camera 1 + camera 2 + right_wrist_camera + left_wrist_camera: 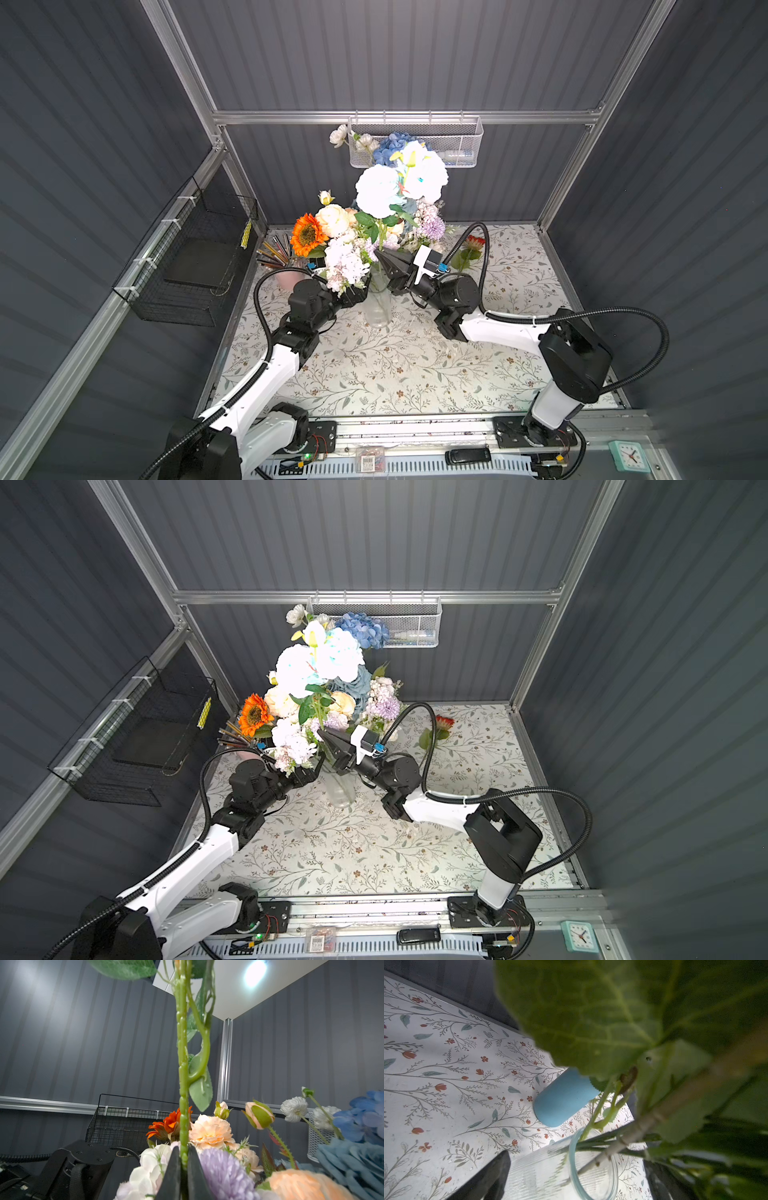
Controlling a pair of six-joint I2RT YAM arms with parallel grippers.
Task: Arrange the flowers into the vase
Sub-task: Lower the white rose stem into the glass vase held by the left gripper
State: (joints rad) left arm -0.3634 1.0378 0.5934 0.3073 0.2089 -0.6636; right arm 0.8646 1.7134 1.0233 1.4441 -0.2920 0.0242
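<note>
Lilac and white blossoms [345, 262] hide most of the left gripper [355, 293] in both top views. Its wrist view shows it spread wide, one dark finger [494, 1174] just beside the ribbed glass vase [542, 1169]; a blurred leaf [591, 1022] covers much else. The right gripper [184, 1159] is pinched on a green stem [182, 1068], which stands upright, rising from the claw to white blooms [380, 191]; its lower end is hidden. An orange sunflower [307, 235] sits beyond the claw, and a red sunflower [473, 243] lies on the table behind it
</note>
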